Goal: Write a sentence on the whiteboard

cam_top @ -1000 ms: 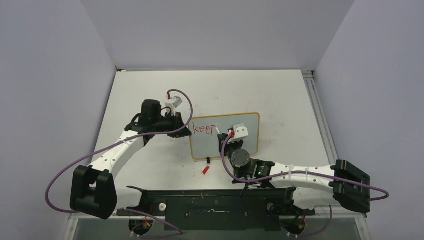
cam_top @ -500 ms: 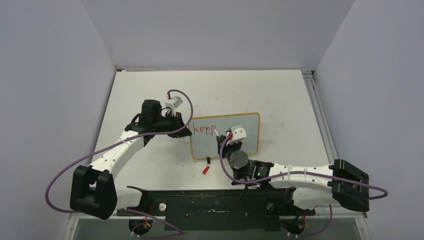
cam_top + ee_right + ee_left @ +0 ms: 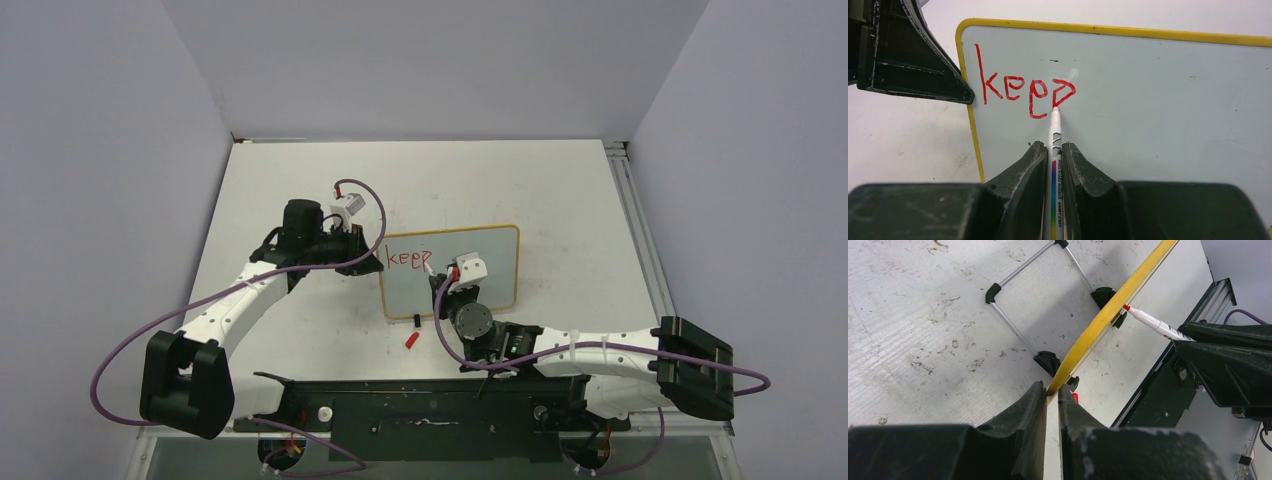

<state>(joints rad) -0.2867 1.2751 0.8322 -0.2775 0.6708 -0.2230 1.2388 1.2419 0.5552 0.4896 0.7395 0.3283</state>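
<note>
The whiteboard [image 3: 495,262] stands tilted on the table, and its yellow frame [image 3: 1108,315] is seen edge-on in the left wrist view. My left gripper [image 3: 374,262] [image 3: 1052,389] is shut on the frame's left edge. The sentence [image 3: 1025,90] [image 3: 408,258] shows as one red word, "keep", at the board's [image 3: 1168,100] upper left. My right gripper [image 3: 1052,146] [image 3: 447,278] is shut on a white marker [image 3: 1054,134] [image 3: 1154,326]. The marker's tip touches the board at the bottom of the last letter.
A red marker cap [image 3: 411,340] lies on the table in front of the board, next to a black foot [image 3: 416,320]. The board's wire stand [image 3: 1013,325] rests on the scuffed tabletop behind it. The black base rail [image 3: 430,405] runs along the near edge.
My right arm has slid a little to the left with the marker, which stays on the last letter of "keep". The left arm and the board have not moved.
</note>
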